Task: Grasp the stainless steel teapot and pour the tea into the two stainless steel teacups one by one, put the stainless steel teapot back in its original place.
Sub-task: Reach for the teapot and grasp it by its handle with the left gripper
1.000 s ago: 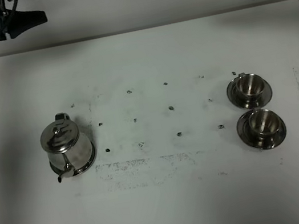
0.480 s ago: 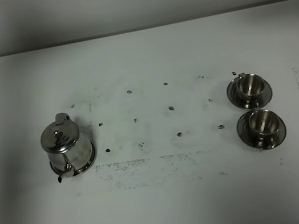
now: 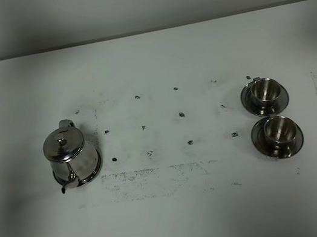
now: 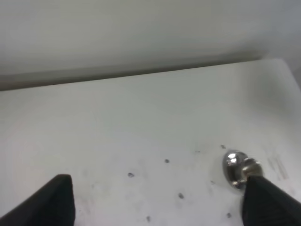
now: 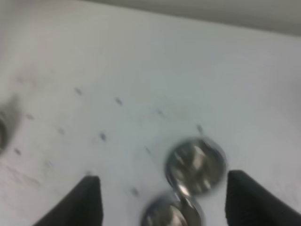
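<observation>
While both jaws gape | teapot (image 3: 71, 155) well apart from them

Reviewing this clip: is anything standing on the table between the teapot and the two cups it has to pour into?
Nothing visible does. Between the stainless steel teapot and the far teacup and near teacup, the table shows only small dark marks; no object stands there.
</observation>
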`<state>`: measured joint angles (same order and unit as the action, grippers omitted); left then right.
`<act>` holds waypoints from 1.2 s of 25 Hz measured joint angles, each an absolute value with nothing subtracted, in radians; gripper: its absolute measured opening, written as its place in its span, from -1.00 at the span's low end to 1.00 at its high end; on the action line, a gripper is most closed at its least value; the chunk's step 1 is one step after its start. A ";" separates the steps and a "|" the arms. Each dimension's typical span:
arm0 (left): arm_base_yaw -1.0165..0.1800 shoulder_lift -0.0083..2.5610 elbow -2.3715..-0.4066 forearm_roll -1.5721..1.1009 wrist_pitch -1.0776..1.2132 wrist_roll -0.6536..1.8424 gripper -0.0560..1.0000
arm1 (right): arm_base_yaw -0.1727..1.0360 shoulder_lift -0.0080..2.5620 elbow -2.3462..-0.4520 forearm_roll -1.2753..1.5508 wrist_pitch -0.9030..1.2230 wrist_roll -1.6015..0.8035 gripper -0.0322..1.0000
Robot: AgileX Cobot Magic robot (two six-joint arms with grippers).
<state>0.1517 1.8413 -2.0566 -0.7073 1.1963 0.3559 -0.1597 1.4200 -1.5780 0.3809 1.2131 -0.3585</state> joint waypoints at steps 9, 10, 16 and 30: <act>0.152 1.826 -2.057 -0.664 1.196 0.346 0.42 | -0.160 0.934 -1.141 0.123 0.994 -0.188 0.06; 0.152 1.826 -2.057 -0.664 1.196 0.346 0.42 | -0.160 0.876 -1.092 0.103 0.960 -0.170 0.06; 0.152 1.826 -2.057 -0.664 1.196 0.343 0.42 | -0.160 0.588 -0.828 0.061 0.828 -0.119 0.06; 0.152 1.826 -2.057 -0.664 1.196 0.357 0.42 | -0.160 0.275 -0.609 0.061 0.899 -0.100 0.05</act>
